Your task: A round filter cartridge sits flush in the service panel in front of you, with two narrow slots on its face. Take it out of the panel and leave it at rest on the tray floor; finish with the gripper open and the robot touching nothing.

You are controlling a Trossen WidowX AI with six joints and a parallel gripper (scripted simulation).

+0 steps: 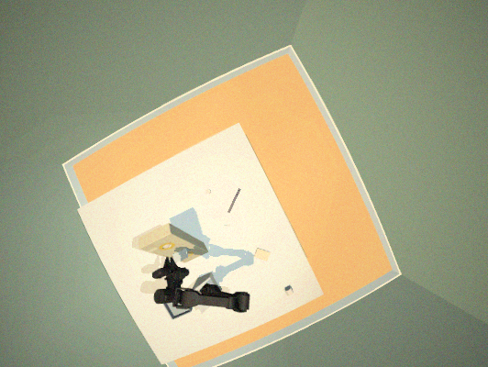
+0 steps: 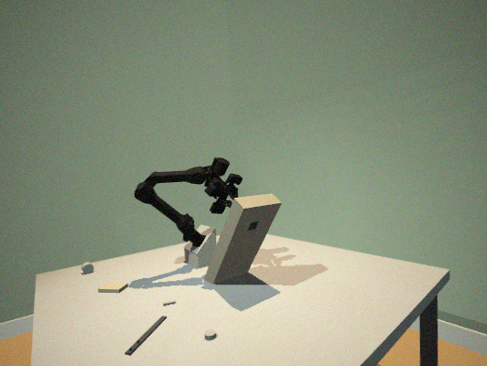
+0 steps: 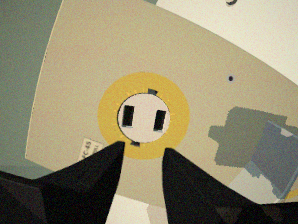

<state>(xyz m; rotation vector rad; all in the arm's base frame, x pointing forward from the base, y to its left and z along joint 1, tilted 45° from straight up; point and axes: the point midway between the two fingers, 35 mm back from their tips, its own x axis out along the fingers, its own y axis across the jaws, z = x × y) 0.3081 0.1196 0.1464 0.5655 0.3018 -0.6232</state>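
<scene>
The tan service panel [image 1: 151,239] [image 2: 247,238] [image 3: 87,50] leans on the table. The round filter cartridge [image 3: 143,117] [image 1: 166,247] sits flush in it: a white face with two dark slots inside a yellow ring [image 3: 109,119]. My gripper [image 3: 144,152] [image 1: 170,261] [image 2: 219,207] hovers just in front of the panel face, pointing at the cartridge from below it in the wrist view. Its fingers are drawn nearly together with a small gap and hold nothing. The grey-rimmed tray [image 1: 171,314] [image 3: 276,156] lies on the table, mostly under the arm.
A dark thin bar [image 1: 234,200] [image 2: 146,335], a small disc [image 1: 207,191] [image 2: 210,335], a flat tan block [image 1: 262,253] [image 2: 113,287] and a small grey piece [image 1: 288,289] [image 2: 87,267] lie on the table. The arm's base stands next to the panel.
</scene>
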